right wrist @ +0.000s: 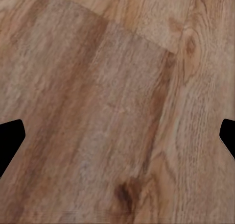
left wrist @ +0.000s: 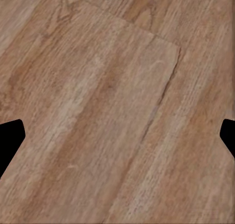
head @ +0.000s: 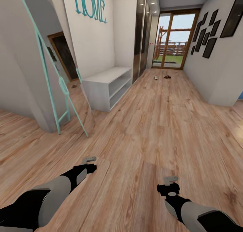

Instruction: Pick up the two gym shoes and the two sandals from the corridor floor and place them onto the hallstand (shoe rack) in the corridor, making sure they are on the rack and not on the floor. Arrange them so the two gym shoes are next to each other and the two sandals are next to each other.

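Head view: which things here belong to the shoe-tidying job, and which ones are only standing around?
Part of the job:
- hallstand, by the left wall
- corridor floor
- two small items far down the floor, one pale, one dark, too small to identify
- left gripper and right gripper, both empty

Just there:
- teal-framed mirror
- HOME lettering
- black picture frames
- glass door

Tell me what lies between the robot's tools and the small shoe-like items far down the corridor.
Head view: bare wood-plank floor runs from the left tool and right tool to the small items near the glass door; nothing lies between.
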{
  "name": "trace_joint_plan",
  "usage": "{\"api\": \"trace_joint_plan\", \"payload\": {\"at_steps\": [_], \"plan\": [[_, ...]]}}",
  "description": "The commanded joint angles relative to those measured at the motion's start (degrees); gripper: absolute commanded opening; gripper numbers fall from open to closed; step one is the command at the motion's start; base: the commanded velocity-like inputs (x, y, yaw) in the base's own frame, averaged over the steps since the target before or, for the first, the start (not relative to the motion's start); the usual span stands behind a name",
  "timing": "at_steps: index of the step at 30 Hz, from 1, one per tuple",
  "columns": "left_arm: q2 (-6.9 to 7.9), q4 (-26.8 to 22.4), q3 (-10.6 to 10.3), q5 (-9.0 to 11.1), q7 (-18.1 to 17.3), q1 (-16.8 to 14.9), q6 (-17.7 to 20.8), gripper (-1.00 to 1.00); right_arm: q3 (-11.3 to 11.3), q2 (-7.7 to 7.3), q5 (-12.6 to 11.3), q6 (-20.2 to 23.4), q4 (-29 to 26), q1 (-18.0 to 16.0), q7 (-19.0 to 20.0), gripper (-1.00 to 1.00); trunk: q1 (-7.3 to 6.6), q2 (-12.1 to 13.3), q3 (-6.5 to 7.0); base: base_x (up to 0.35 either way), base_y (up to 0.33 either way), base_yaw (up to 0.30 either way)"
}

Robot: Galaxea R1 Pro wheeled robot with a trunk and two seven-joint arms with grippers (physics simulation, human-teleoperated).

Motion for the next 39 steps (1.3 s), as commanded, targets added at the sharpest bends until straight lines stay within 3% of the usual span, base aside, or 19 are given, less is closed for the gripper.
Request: {"api": "trace_joint_plan", "payload": {"at_steps": [1,18,27,39], "plan": [[-0.02,-0.1,0.2,0.5,0.2,0.0,0.1,1.00,0.4,0.02,-0.4,-0.4,0.2,0.0,0.0,1.00,0.02,0.0,-0.14,0.350,-0.094,-0.001],[-0.29,-0.1,0.2,0.5,0.2,0.0,-1.4,1.00,0.4,0.01,-0.5,-1.6,0.2,1.2,-0.1,1.00,0.02,0.0,-0.63,0.350,-0.090,-0.008],[-0.37,-0.1,0.2,0.5,0.2,0.0,-1.5,1.00,0.5,0.12,-0.3,-4.9,0.2,1.5,-0.1,1.00,0.02,0.0,-0.63,0.350,-0.086,-0.216],[-0.39,-0.1,0.2,0.5,0.2,0.0,-1.6,1.00,0.5,0.10,-0.2,-5.4,0.2,1.5,-0.1,1.00,0.02,0.0,-0.63,0.350,-0.086,-0.147]]}}
